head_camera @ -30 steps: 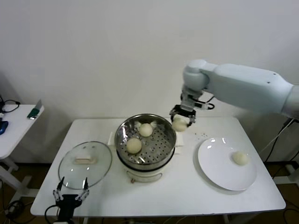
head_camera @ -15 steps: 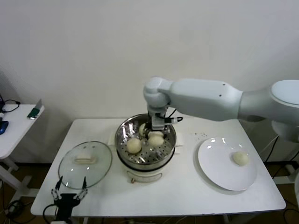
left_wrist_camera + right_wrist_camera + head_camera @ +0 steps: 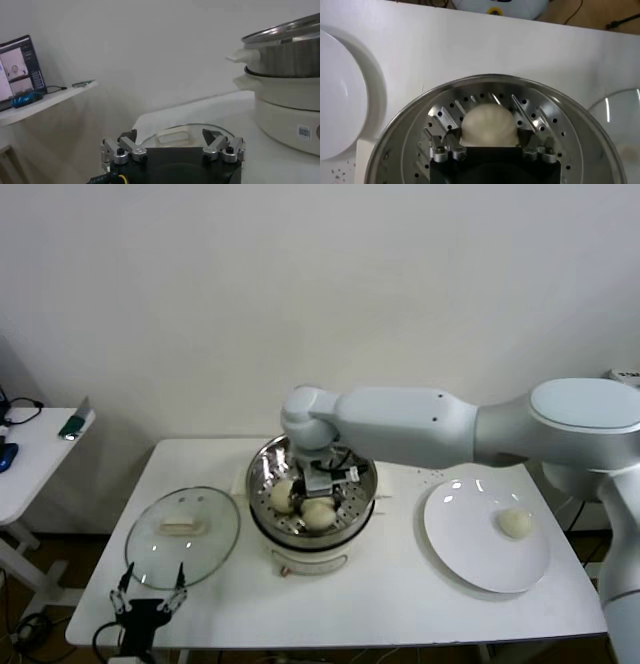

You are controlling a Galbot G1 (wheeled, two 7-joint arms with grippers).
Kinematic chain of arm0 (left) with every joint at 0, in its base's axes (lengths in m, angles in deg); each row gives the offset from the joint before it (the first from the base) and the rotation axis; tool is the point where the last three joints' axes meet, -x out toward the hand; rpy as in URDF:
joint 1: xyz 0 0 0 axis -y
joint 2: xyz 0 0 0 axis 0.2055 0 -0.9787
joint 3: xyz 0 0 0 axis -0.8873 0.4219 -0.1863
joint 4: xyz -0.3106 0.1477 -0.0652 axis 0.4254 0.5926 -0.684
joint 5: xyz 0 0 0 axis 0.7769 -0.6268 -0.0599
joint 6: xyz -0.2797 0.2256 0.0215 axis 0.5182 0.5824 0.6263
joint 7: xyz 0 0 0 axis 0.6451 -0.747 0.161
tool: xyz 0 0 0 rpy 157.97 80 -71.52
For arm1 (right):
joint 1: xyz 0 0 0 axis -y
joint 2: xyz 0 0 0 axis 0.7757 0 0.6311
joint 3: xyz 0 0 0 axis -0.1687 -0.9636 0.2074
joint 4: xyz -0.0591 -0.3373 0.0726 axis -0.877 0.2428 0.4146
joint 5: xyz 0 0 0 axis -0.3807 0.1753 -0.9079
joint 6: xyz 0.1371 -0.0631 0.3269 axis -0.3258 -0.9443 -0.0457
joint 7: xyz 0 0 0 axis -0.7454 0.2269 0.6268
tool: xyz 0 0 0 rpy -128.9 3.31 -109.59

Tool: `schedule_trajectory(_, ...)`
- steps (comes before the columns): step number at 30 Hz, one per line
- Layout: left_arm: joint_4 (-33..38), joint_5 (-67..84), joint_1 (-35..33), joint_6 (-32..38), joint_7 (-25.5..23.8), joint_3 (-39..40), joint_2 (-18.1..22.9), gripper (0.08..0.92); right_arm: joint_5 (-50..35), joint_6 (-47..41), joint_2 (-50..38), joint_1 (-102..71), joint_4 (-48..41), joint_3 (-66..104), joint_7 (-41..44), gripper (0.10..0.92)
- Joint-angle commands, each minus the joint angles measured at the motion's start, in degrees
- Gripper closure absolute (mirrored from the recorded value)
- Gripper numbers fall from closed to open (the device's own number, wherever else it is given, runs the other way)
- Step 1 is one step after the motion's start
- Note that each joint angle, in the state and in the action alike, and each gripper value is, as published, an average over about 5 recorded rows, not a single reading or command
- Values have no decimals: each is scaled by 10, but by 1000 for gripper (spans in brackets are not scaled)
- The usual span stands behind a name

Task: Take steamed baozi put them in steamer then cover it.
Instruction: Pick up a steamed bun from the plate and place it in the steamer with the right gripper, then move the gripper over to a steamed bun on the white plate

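Note:
The steamer (image 3: 268,519) stands mid-table with its perforated tray (image 3: 555,131) showing. My right gripper (image 3: 318,488) is down inside it, opening around a cream-white baozi (image 3: 318,514), which sits between the fingers (image 3: 487,124) low over the tray. A second baozi (image 3: 282,496) lies on the tray to its left. My arm hides the back of the tray. Another baozi (image 3: 516,523) lies on the white plate (image 3: 470,554). The glass cover (image 3: 182,532) lies flat on the table left of the steamer. My left gripper (image 3: 148,599) is open and empty at the front left edge, just before the cover (image 3: 185,131).
A small white side table (image 3: 30,446) with a phone and cables stands at far left. The steamer's steel pot and white base (image 3: 285,75) rise to one side of my left gripper (image 3: 170,136). The plate (image 3: 340,100) lies right of the steamer.
My right arm has carried the baozi from beside the steamer's right rim over and down into the steamer, toward the tray's front. The left arm has stayed put.

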Motion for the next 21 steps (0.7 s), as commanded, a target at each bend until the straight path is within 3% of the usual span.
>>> schedule_trajectory(1, -4, 3, -1, 2, 0, 1, 2, 177, 7, -1, 3, -12, 3, 1, -6, 246)
schedule_trajectory(12, -7, 1, -5, 5, 1, 3, 5, 177, 38, 16, -48, 19, 5, 54, -7, 202)
schedule_trajectory(21, -5, -2, -10, 7, 1, 6, 4, 177, -91, -82, -188, 93, -2, 22, -18, 203)
